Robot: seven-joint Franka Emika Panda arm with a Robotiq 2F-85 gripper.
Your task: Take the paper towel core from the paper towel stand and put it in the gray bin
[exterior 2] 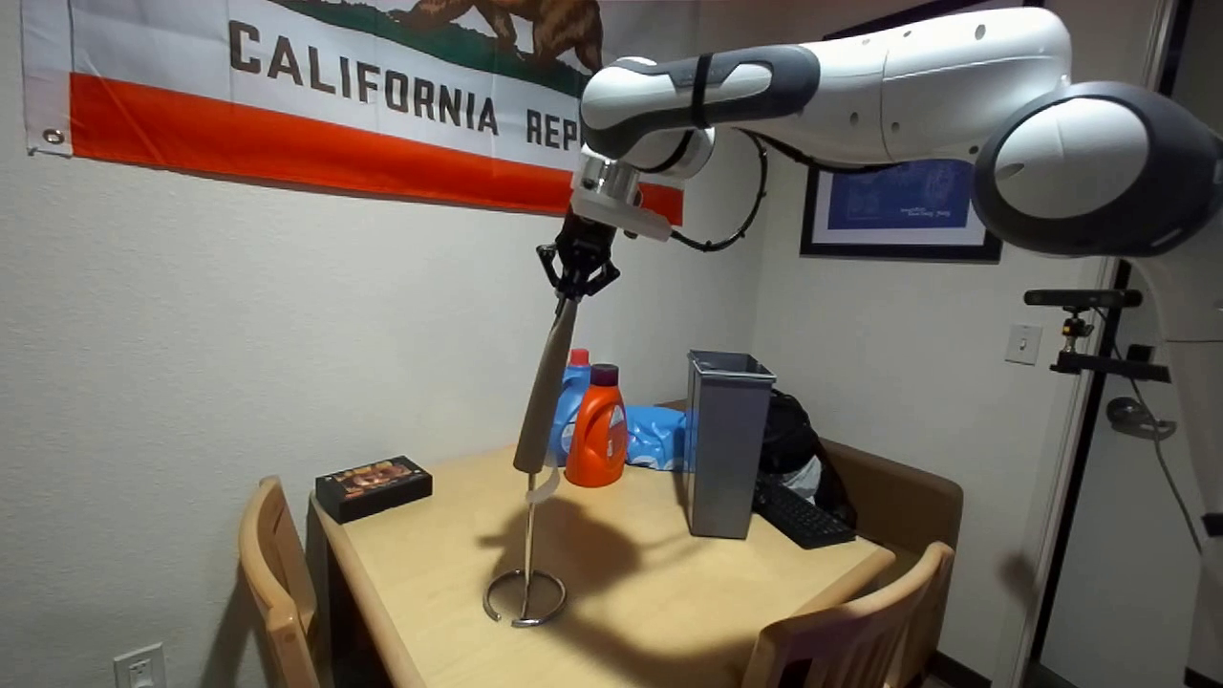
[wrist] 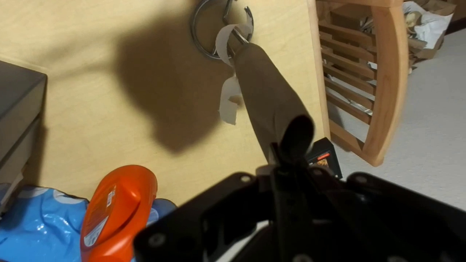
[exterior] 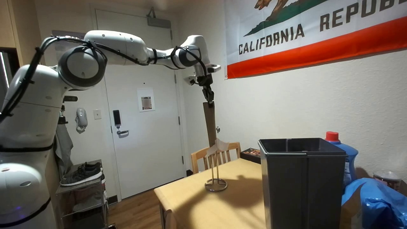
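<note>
Leftmost of the working parts, in an exterior view, is the stand: ring base on the table, thin rod rising from it. At the rod's upper part, in the wrist view, a paper scrap curls beside the metal.

Next comes the cardboard tube, above the stand. Its long axis is tilted, running from the rod upward and a little to the right, and ends at my gripper. My jaws pinch the tube at its upper rim; whether one wall or both lie between the fingers, I cannot tell. From the jaws, therefore, the tube lies lengthwise below, upper mouth at my fingers, lower end at the rod. The rod's tip is hidden. I judge it to be inside the tube, to a depth I cannot state.

Farthest right, well apart from the stand, is the gray bin, upright, mouth up.

Required next, in my judgement: lift along the rod's line until the lower end clears the tip, then carry right, with that end above the bin's rim before crossing it.

Caution: a sideways pull while the rod is sleeved could drag or tip the stand, or tear the pinched rim. Held at one end only, the tube may swing.
</note>
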